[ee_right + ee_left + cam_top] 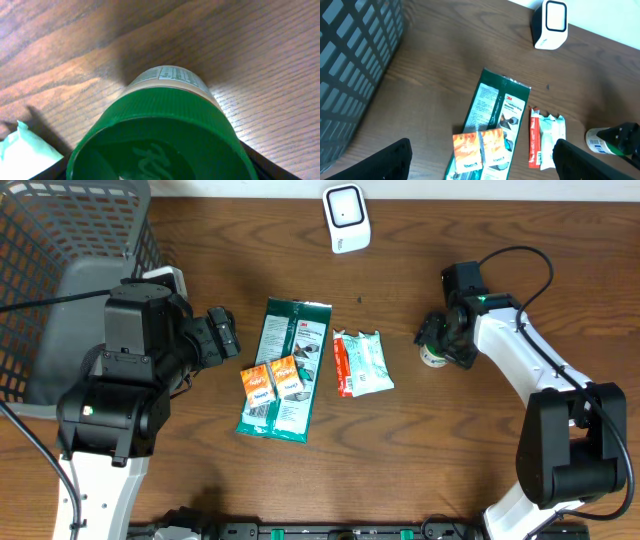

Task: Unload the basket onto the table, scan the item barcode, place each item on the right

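Straddling the bottle (432, 356), R gripper (441, 338) sits at the right side of the tabletop (420, 460). R wrist cam: the bottle's green cap (165, 140) fills the lower frame and faces the lens, w/ pale printed label (170, 77) beyond it. Dark fingers (272, 162) just show at the bottom corners, one either side of the cap. Contact btwn fingers and bottle can't be made out, so can't tell whether R gripper is pinching it or only set around it. Bottle upright.

L gripper (222, 333) hovers at left, above the tabletop. Jaws spread wide, nothing btwn them. L wrist cam shows its two fingers (395, 160) far apart at the bottom edge.

Scanner (346, 218): white, dark-rimmed window, at far edge of the tabletop near center. Well apart from the bottle.

Other items, mid-tabletop:
- green 3M pack (290, 350), lying flat, long axis approx. near–far.
- two orange packets (272, 380), side by side on the near half of the green pack.
- red-and-mint packet (362, 363), just beside the green pack on its right, btwn it and the bottle. One mint corner shows at lower left in R wrist cam.
- grey mesh basket (70, 240), far-left corner, behind L arm.
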Controlling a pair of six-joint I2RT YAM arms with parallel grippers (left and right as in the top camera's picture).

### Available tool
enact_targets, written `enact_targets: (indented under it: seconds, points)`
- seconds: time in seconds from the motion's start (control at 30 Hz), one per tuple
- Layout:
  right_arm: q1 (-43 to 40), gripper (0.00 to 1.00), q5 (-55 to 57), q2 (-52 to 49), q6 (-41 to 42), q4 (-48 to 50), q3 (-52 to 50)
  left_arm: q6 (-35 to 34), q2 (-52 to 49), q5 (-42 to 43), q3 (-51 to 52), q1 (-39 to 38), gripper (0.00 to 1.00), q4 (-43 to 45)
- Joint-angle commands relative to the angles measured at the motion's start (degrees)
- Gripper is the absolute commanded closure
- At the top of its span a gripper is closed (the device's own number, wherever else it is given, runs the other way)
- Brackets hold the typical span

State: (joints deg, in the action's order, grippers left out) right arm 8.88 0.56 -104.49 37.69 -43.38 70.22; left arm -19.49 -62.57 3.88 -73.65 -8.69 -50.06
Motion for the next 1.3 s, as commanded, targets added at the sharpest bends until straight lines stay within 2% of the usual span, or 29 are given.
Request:
enact_targets:
  seconds: [0.0,0.17,0.33,0.47,0.6,0.73,0.83,0.97,1.1,1.2,1.27]
  points:
    - [0.2,0.36,1.1,1.1,-3.7,1.1,0.1,0.1,0.1,-0.9,-0.7,0.2,0.10,0.0]
    - [0.3,0.39,-0.3,1.1,-19.7,1.7,0.1,0.1,0.1,-0.9,-0.7,0.2,0.10,0.0]
    - [2.0,0.32,-1.7,1.1,-37.0,-0.8,0.1,0.1,0.1,-0.9,-0.7,0.2,0.10,0.0]
    - [3.3,0.29,-1.6,1.1,-45.0,-1.2,0.1,0.1,0.1,-0.9,-0.7,0.2,0.10,0.0]
    - [4.2,0.27,0.6,1.1,-49.0,-1.0,0.1,0.1,0.1,-0.9,-0.7,0.2,0.10,0.0]
    - [4.3,0.18,6.7,1.1,-49.1,-0.6,0.3,0.1,0.1,-0.9,-0.7,0.2,0.10,0.0]
    - [4.3,0.12,6.7,1.1,-47.0,-1.2,1.4,0.1,0.1,-0.9,-0.7,0.2,0.10,0.0]
    - [4.3,0.14,1.7,1.1,-35.7,-1.0,2.3,0.1,0.1,-0.9,-0.7,0.2,0.10,0.0]
    - [4.3,0.19,0.9,1.1,-19.4,-2.6,2.2,0.1,0.1,-0.9,-0.7,0.2,0.10,0.0]
    - [4.3,0.21,0.9,1.1,-11.8,-3.7,1.9,0.1,0.1,-0.9,-0.7,0.2,0.10,0.0]
    - [4.5,0.23,0.9,1.1,-9.4,-3.6,1.7,0.1,0.1,-0.9,-0.7,0.2,0.10,0.0]
